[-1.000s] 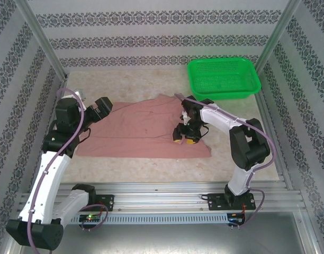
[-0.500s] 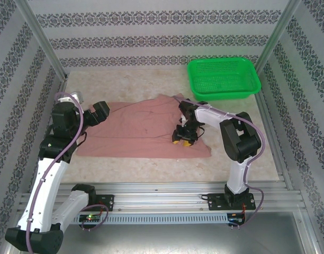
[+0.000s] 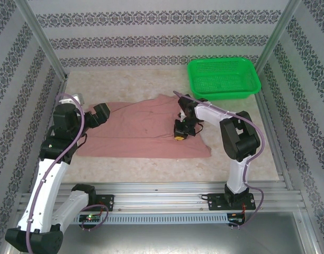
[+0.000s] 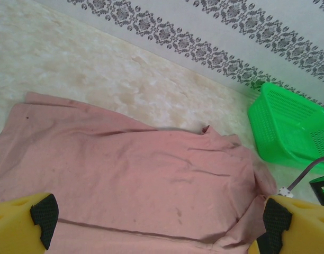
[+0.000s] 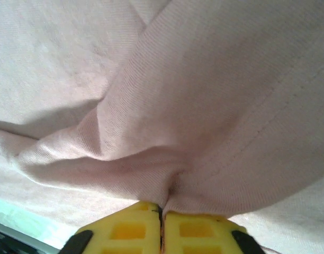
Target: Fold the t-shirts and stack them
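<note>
A robot lab booth: aluminium rails (image 3: pixel 162 197), patterned panel walls (image 3: pixel 162 32).

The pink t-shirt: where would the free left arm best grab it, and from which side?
Probably its left edge, coming down from above on the left. The t-shirt lies flat on the table, so only a border gives the open left gripper something thin to pinch. The right gripper is shut on a fold toward the right end.
</note>
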Controlling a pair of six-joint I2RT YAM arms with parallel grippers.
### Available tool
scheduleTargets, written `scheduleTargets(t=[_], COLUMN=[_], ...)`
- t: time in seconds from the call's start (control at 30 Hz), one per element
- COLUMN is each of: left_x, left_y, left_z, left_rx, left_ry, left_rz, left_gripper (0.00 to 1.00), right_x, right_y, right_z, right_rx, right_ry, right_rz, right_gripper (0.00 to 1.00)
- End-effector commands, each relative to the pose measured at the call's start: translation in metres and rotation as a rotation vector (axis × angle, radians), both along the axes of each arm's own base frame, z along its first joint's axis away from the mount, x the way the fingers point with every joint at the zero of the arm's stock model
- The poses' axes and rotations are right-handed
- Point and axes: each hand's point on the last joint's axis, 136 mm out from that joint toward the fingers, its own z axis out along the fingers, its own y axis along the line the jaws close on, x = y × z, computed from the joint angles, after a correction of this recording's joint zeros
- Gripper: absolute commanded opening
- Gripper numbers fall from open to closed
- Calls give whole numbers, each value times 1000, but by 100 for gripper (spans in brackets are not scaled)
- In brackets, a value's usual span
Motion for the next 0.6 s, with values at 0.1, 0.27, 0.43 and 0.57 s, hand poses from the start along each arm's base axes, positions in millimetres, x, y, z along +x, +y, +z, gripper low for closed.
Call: scheduleTargets(t=[0.1, 0.27, 0.43, 0.57], left_x=[-6, -7, -10, -13], left_y=[2, 0, -4, -5], left_z=[-18, -33, -50, -59], left_rx=[35, 22, -3, -12], left_ry=[41, 72, 115, 136], left_rz=[-3, -4, -15, -18], left_gripper=[100, 100, 100, 100], right_x=[20, 35, 49, 59], right_y=[9, 16, 22, 25], right_z=[18, 25, 24, 21], right_rx=[46, 56, 52, 50], right_ry=[-42, -58, -65, -68], right_rz=[5, 36, 58, 69], right_gripper=[0, 0, 0, 0])
